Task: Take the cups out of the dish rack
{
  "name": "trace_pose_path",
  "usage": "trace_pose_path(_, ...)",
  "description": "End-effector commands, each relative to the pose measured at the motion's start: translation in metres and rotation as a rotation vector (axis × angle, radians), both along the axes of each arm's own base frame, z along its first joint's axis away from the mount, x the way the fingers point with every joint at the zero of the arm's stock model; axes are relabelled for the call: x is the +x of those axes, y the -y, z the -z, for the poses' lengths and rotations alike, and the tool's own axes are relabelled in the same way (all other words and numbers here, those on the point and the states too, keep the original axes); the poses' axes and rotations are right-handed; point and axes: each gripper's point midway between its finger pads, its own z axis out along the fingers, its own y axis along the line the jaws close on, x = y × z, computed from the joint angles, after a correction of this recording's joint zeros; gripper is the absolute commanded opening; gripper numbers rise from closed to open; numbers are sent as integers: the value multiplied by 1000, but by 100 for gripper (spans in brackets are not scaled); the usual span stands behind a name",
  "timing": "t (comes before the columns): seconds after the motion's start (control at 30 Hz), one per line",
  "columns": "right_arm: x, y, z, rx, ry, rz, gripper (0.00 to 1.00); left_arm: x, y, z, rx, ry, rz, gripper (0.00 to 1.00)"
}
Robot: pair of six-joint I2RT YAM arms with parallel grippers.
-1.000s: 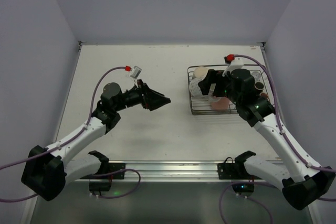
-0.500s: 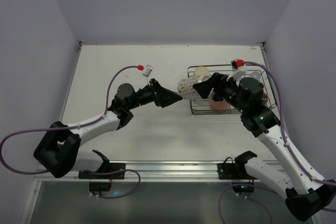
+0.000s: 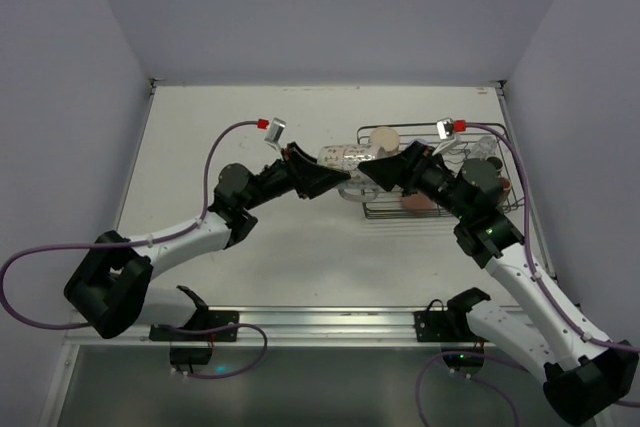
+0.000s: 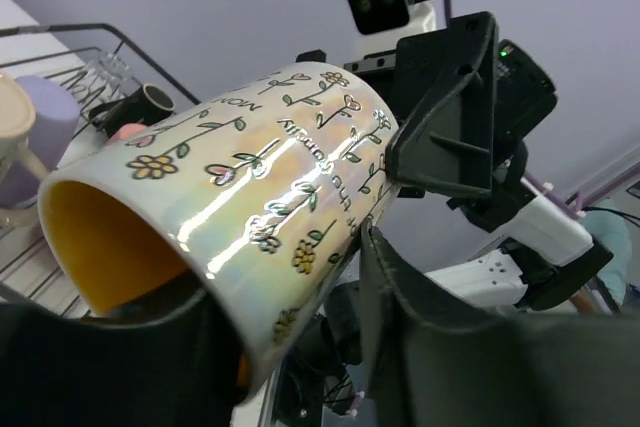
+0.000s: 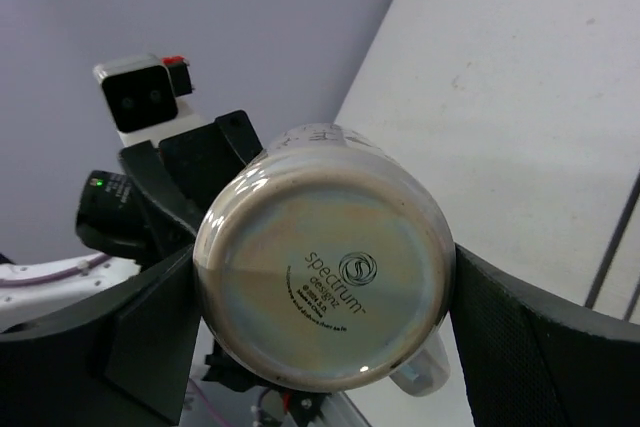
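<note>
A cream patterned mug (image 3: pixel 343 158) with a yellow inside hangs in the air just left of the dish rack (image 3: pixel 440 214), lying on its side. My right gripper (image 3: pixel 378 173) is shut on its base end; the mug's bottom (image 5: pixel 325 267) sits between both right fingers. My left gripper (image 3: pixel 333 180) meets it from the left. One left finger is inside the mug's mouth (image 4: pixel 110 247) and the other finger (image 4: pixel 420 337) touches its outer wall with its tip. Other cups stay in the rack: a lavender cup (image 4: pixel 40 117), a small brown cup (image 4: pixel 150 102), a salmon cup (image 3: pixel 415 199).
The rack stands at the table's right, near the side wall. A clear glass (image 4: pixel 105 72) and a cream cup (image 3: pixel 383 137) also sit in it. Both arms reach in over the table's middle. A rack wire (image 5: pixel 615 247) shows at the right wrist view's edge.
The right arm lifted the mug out of the rack and carried it left. The left arm swung right to meet it, and its jaws narrowed onto the mug's rim.
</note>
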Motion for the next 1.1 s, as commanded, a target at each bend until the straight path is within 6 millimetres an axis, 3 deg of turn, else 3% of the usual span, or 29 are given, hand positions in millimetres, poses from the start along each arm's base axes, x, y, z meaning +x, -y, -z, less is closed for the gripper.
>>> trace_pose_path(0.0,-13,-9,-57,173,143,-80,25,-13,-10,-60,-141,181,-32,33)
trace_pose_path(0.07,-13,-12,-49,182,118,-95,28,-14,-12,-65,-149,191,-38,10)
trace_pose_path(0.13,-11,-14,-43,197,89,-104,34,-17,-15,-69,-160,205,-40,0)
trace_pose_path(0.27,-7,-15,-31,200,47,-90,72,-21,-23,-83,-183,241,-68,0)
trace_pose_path(0.3,-6,-15,-28,193,33,-84,86,-19,-24,-83,-173,242,-83,0)
trace_pose_path(0.4,-1,-10,-23,162,26,-40,99,-11,-30,-90,-148,241,-149,0)
trace_pose_path(0.43,0,-8,-23,151,28,-25,99,3,-30,-77,-76,216,-214,0)
trace_pose_path(0.5,3,0,-20,120,34,22,99,14,-37,-89,-31,225,-296,0)
trace_pose_path(0.53,5,3,-19,105,38,41,99,31,-41,-72,77,191,-376,0)
trace_pose_path(0.77,11,26,1,-55,59,164,99,104,-71,-55,472,113,-682,0)
trace_pose_path(0.87,10,32,7,-120,66,176,99,132,-85,-3,705,11,-739,0)
trace_pose_path(0.9,8,33,11,-142,58,170,99,144,-95,-9,733,-7,-781,0)
trace_pose_path(0.97,7,33,12,-178,66,157,99,160,-114,24,874,-70,-815,0)
trace_pose_path(1.0,7,33,16,-192,56,151,99,169,-133,33,924,-111,-849,0)
trace_pose_path(1.07,5,32,18,-204,63,137,99,181,-152,54,983,-168,-857,0)
